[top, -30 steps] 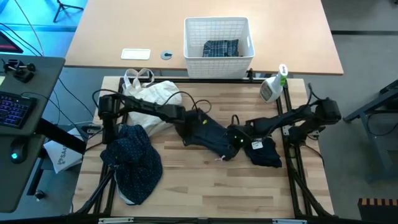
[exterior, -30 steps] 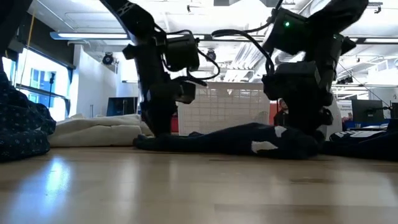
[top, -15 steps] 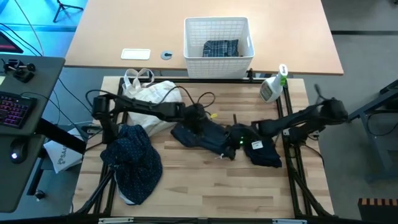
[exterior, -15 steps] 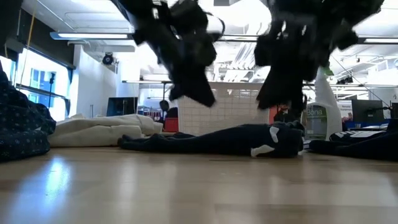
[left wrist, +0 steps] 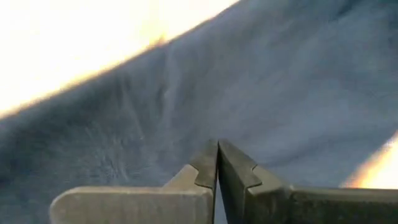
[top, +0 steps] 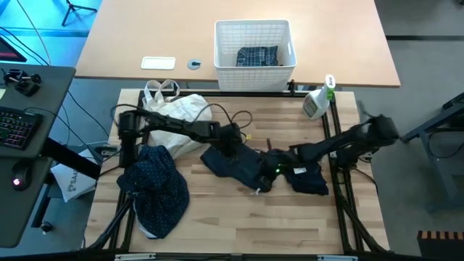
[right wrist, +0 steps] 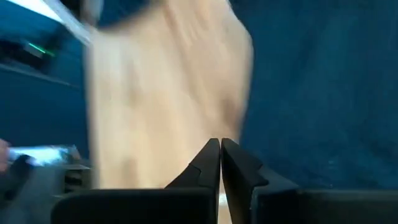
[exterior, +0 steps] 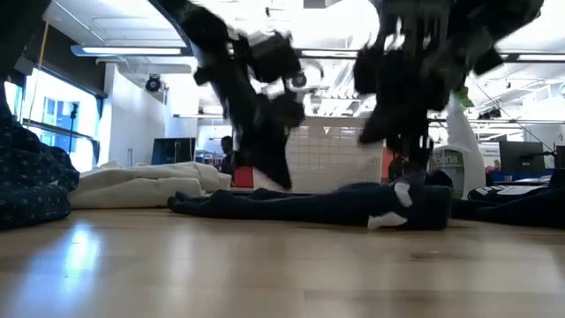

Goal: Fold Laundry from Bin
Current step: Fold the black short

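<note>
Hovering over plain navy garment (top: 235,163), left gripper (top: 230,142) has fingers pressed together, no cloth between them; right gripper (top: 270,168) likewise closed, empty, at garment's other end. Garment flat mid-table. Plaid piece (top: 257,56) in bin (top: 254,27); dotted shirt (top: 156,185) heaped near left edge. Risk: closed tips snag or drag cloth, bunching it. Surface: pale wood table (top: 239,217); cream bag (top: 177,116), spray bottle (top: 317,101); open lab behind.

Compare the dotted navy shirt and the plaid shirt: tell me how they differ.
The dotted navy shirt lies heaped on the wooden table, out in the open; the plaid shirt sits inside the white bin. The dotted one shows far more cloth; the plaid one looks compactly bunched. Both are untouched by either gripper.
</note>
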